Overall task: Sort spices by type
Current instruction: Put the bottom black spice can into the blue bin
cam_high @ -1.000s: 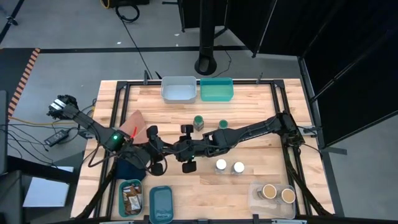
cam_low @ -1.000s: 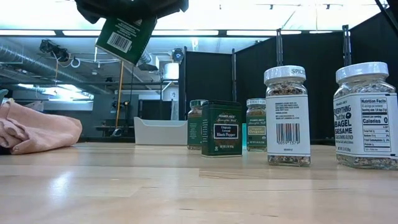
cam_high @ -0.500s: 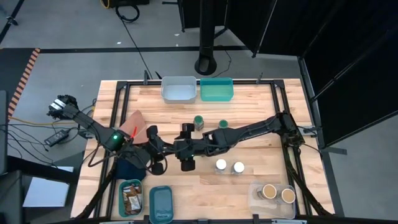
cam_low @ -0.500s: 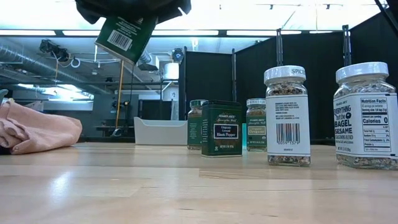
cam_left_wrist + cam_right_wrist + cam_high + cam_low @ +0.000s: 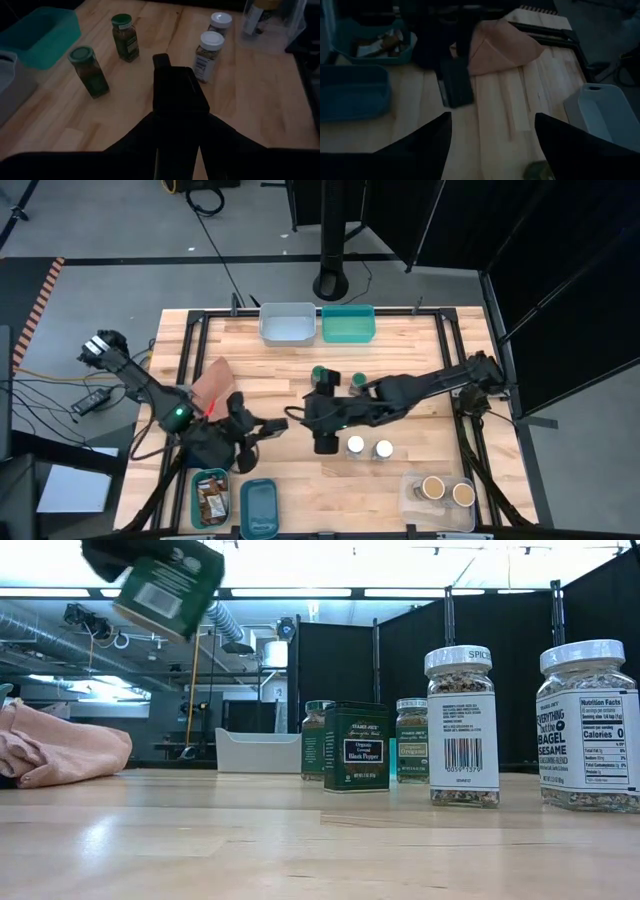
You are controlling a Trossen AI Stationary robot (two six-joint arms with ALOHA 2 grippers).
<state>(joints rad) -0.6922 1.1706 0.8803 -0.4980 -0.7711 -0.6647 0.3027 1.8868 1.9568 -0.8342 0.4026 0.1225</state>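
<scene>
My left gripper [image 5: 258, 426] is shut on a small dark green box [image 5: 177, 95], which hangs tilted high above the table in the low view [image 5: 165, 585]. My right gripper [image 5: 492, 145] stands open in the air to the right of it, near the table's middle [image 5: 312, 418], holding nothing. A second dark green box [image 5: 355, 747] stands on its base on the table. Behind it stand two green-lidded jars [image 5: 125, 37] [image 5: 90, 70]. Two white-lidded jars [image 5: 355, 445] [image 5: 383, 448] stand upright just right of my right gripper. My left gripper pinches the dark green box by its near end [image 5: 175, 117] between its two fingers. The fingers come from the table's left, slanting downward, and the box sticks out ahead of them. It is lifted clear of the table and tilted, its barcode side [image 5: 150, 600] toward the near edge.
A grey bin [image 5: 287, 323] and a teal bin [image 5: 348, 323] stand at the far edge. A clear bin [image 5: 412, 498] at the near right holds two tan-topped jars. Two teal bins [image 5: 193, 485] [image 5: 258, 505] sit near left, one holding brown packets. A pinkish cloth [image 5: 213, 380] lies at the left.
My right gripper has let go of the held dark green box and drawn away up and toward the table's right. My left gripper keeps the box and has carried it a little toward the table's left, rolling it to a new tilt.
</scene>
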